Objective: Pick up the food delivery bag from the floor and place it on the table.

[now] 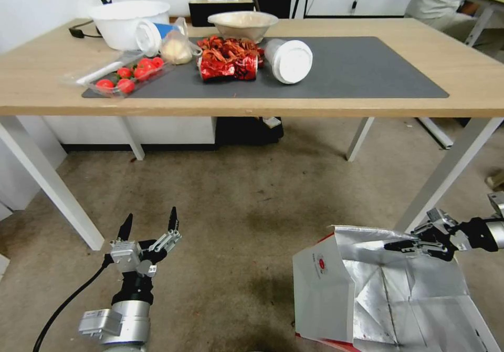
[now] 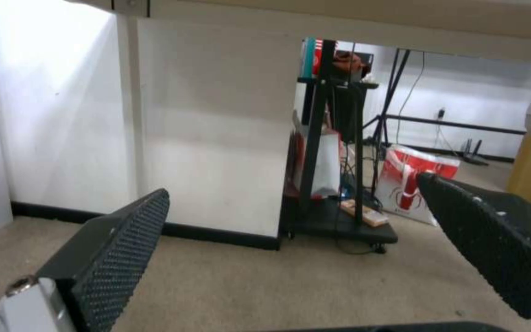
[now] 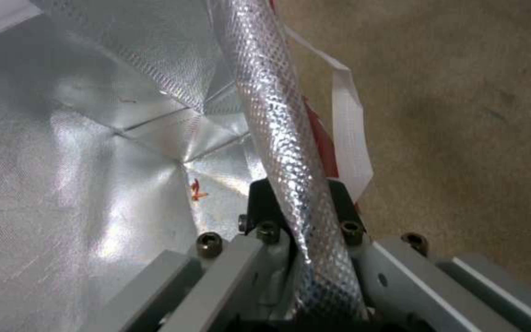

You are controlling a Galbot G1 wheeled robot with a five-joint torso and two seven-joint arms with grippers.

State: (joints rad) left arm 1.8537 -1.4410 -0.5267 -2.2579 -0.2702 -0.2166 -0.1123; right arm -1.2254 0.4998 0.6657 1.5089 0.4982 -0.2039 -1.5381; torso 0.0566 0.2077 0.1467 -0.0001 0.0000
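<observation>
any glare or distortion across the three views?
Head view: wide-angle bowing curves the table edge; foil of the food delivery bag glints. Right wrist view: strong glare on the foil wall clamped in the right gripper. Left wrist view: blown-out white wall behind the open left gripper.

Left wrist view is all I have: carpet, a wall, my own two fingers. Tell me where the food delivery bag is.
Observer: The food delivery bag stands open on the carpet at the robot's right, in front of the table.
Operator: Report the right gripper.
Observer: The right gripper is shut on the bag's far rim; its wrist view shows the foil-lined edge pinched between the fingers.
Operator: Say where my left gripper sits relative to the bag.
Observer: The left gripper is open, low over bare carpet, well apart from the bag and pointing toward the table.
Operator: Name free space on the table.
Observer: The right half of the dark grey mat is bare.
</observation>
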